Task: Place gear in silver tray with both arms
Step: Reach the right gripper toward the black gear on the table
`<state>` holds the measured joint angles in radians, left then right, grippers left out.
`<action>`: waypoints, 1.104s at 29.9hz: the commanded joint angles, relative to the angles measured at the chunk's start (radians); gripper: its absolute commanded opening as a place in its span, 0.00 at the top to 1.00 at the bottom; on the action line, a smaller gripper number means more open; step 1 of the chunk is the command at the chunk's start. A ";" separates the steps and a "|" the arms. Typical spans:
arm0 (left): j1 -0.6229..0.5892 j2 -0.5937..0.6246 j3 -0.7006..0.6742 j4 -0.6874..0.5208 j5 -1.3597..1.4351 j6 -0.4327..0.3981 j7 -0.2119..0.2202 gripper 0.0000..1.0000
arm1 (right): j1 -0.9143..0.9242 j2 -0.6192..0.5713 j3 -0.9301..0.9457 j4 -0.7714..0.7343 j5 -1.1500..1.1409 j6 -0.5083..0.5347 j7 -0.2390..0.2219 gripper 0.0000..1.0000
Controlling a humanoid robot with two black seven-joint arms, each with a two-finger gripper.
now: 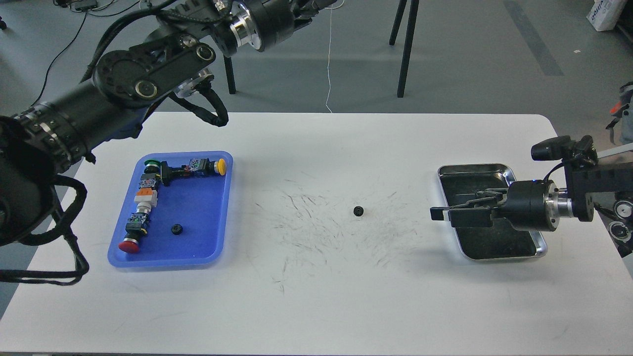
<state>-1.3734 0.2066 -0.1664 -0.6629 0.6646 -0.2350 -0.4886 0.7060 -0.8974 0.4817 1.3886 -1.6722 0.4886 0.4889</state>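
A small black gear lies on the white table, near the middle. A second small black gear lies in the blue tray at the left. The silver tray with its dark scratched bottom sits at the right and holds nothing. My right gripper hovers over the tray's left rim, pointing left at the table gear, fingers apart and empty. My left arm is raised above the table's far left. Its gripper runs off the top edge.
The blue tray holds several push-button switches, among them a yellow-capped one and a red-capped one. Black tripod legs stand on the floor beyond the table's far edge. The table's middle is marked with dark scratches.
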 commanded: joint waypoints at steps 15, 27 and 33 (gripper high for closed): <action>0.043 0.004 -0.016 0.006 -0.108 0.006 0.000 0.00 | 0.027 0.167 -0.058 -0.229 -0.129 -0.148 0.000 0.01; 0.051 0.008 -0.016 0.008 -0.106 0.006 0.000 0.00 | 0.079 0.302 -0.138 -0.301 -0.213 -0.188 0.000 0.01; 0.056 0.010 -0.016 0.008 -0.108 0.006 0.000 0.00 | 0.139 0.316 -0.236 -0.300 -0.212 -0.186 0.000 0.01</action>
<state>-1.3207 0.2150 -0.1825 -0.6550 0.5572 -0.2283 -0.4887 0.8223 -0.5911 0.2749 1.0904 -1.8847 0.3007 0.4886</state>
